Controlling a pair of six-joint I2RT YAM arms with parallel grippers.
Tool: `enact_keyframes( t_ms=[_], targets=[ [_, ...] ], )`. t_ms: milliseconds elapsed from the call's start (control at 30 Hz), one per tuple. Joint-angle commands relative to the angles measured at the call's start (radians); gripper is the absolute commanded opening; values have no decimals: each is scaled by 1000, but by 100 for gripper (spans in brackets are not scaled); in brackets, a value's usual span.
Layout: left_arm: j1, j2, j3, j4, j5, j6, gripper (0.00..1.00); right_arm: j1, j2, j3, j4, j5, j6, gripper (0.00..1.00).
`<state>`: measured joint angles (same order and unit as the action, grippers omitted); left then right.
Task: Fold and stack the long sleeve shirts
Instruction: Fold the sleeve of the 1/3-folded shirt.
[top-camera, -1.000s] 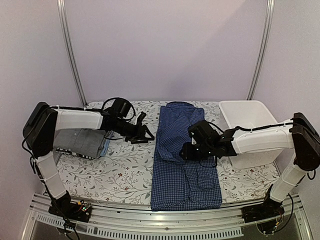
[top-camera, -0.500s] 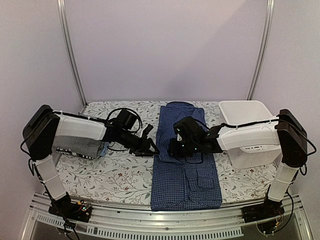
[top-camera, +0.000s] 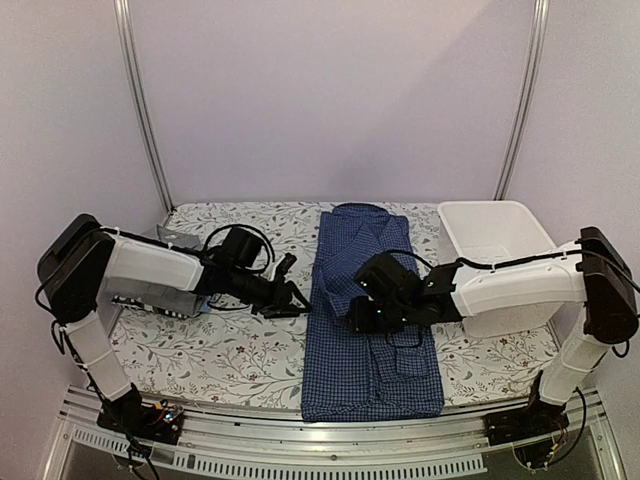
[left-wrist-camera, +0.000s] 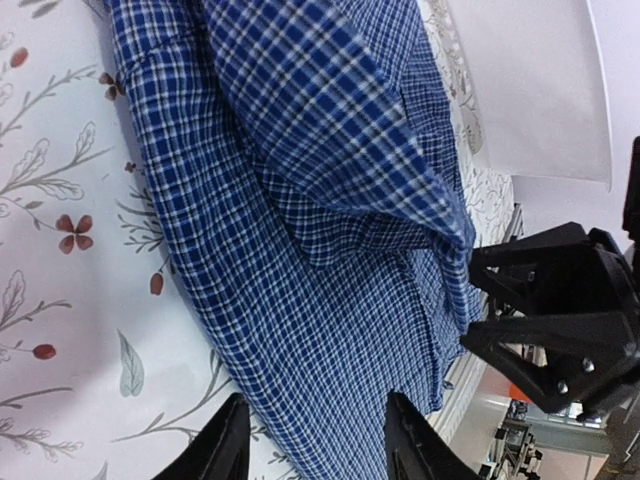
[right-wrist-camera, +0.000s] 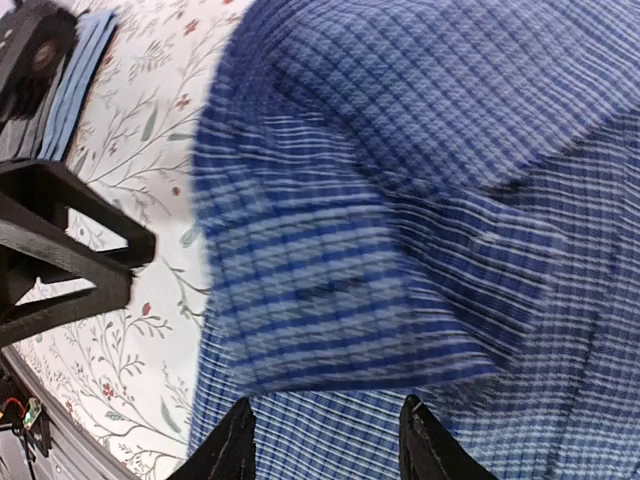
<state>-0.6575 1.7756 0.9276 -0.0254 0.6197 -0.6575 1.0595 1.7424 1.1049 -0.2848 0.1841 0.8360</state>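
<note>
A white basket (top-camera: 492, 206) sits far right on the desk (top-camera: 250, 352), beside the blue checked shirt (top-camera: 372, 372). The left end effector (left-wrist-camera: 315, 425) and right end effector (right-wrist-camera: 325, 425) both hang open at the shirt's left half.

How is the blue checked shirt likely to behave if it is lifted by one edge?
Probably floppy: the blue checked shirt lies in soft folds, so it would likely sag and unfold. It looks thin, so probably light. Pushed, it may bunch up on the floral table cover rather than slide.

The shirt (top-camera: 345, 375) lies between the folded shirts (top-camera: 165, 300), left, and the basket (top-camera: 495, 232), right.
</note>
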Motion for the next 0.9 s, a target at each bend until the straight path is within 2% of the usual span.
enact_keyframes(
  t_ms=[0,67,167,333,433,667,867],
  targets=[
    [-6,-80,-30,98,0,-40,46,-15,-170,-135,-34,135,98,50],
    [-9,-90,-29,93,-5,-51,46,-24,-229,-210,14,152,111,53],
    [-14,-105,-24,85,-11,-62,46,-89,-295,-296,129,50,101,53],
    [-29,-93,19,54,-9,-65,47,-105,-227,-311,245,19,-1,56],
    [-46,-71,63,12,-21,-60,49,-127,-143,-267,265,-10,-16,52],
    [-64,-5,112,-34,-22,-58,49,-136,-18,-164,235,-2,-55,34],
    [-67,34,124,-42,-11,-52,49,-132,-16,-109,215,-27,-90,1]
  ],
)
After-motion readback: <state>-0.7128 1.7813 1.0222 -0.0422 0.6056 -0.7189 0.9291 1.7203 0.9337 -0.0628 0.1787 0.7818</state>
